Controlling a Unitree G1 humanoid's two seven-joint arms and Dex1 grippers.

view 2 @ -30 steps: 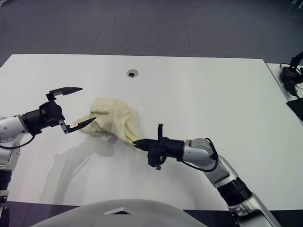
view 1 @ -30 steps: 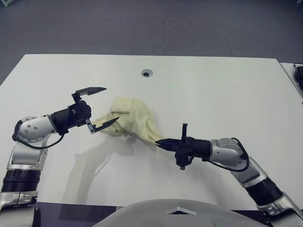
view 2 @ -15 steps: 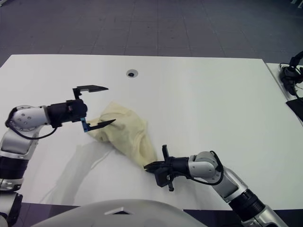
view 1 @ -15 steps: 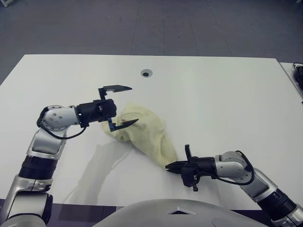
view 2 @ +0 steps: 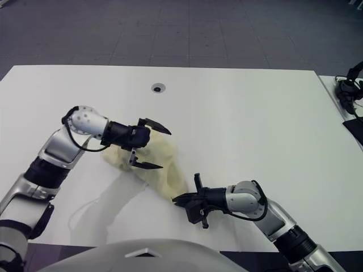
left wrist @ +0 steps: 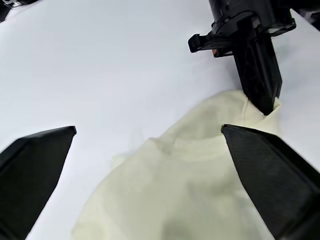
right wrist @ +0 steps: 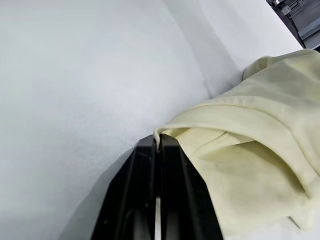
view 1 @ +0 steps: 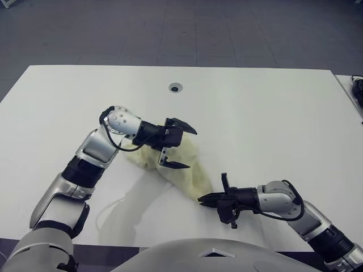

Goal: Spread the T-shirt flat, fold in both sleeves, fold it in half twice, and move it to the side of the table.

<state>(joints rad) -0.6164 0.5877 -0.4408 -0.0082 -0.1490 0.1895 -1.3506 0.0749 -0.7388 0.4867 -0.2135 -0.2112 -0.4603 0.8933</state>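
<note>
Bunched in a loose heap on the white table point(view 1: 272, 113): the pale yellow T-shirt point(view 1: 184, 170), on the robot's side of the round hole point(view 1: 176, 87), roughly in line with it and well apart from it. Drawn out into a narrow tail on the side away from the hole, toward the near table edge.

At the tip of that tail, the point of the cloth farthest from the hole: the right gripper point(view 1: 201, 198), low over the table top. Fingers point(right wrist: 145, 165) pressed together, a folded hem of the shirt pinched between their tips (plainest from the right wrist).

Above the part of the heap closer to the hole: the left gripper point(view 1: 192, 149), spread wide, holding nothing. One finger point(left wrist: 35, 165) over bare table just past the cloth's hole-side edge, the other over the cloth itself. Cannot tell whether either tip touches.

Well in from the far, left and right table edges, the whole heap. Broad bare table top around the hole, beyond it, and out to the robot's right of it. Least margin on the side away from the hole, with only a strip of table between the pinched tail and the near edge.
</note>
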